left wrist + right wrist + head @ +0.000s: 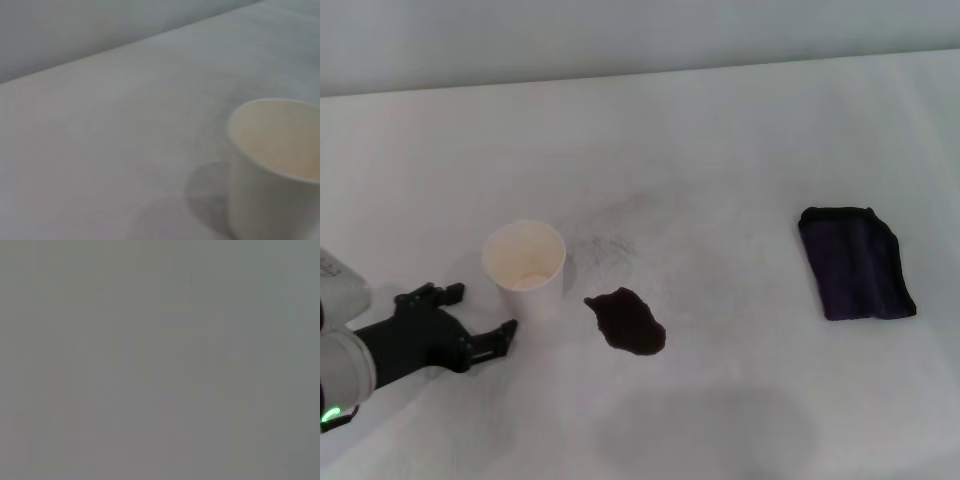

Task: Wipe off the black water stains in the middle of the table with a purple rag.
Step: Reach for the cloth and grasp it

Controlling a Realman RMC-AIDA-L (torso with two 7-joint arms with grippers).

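A glossy blackish-brown stain (627, 321) lies on the white tabletop (740, 150), about midway across and toward the near side in the head view. It is an irregular blotch, narrower at its upper left end and broader at the lower right. Faint grey scribbled smudges (610, 250) mark the surface just behind it.

The purple rag (857, 263) lies flat well to the right of the stain, apart from it and touched by nothing. It is dark, nearly black at its edges, roughly rectangular and set at a slight angle, and it is bigger than the blotch.

Just left of the stain stands a white paper cup (525, 265), upright, its mouth open upward, with a little pale residue at the bottom. The cup and the stain are close but do not touch. The left wrist view shows the same cup (275, 165) from close by, throwing a soft shadow on the tabletop.

The left gripper (480, 320) sits low at the near left, just beside the cup and on its left. Its black fingers are spread wide and hold nothing; one fingertip (506, 331) points toward the base of the cup.

The right gripper does not appear in the head view, and the right wrist view is a plain grey field with nothing to make out.
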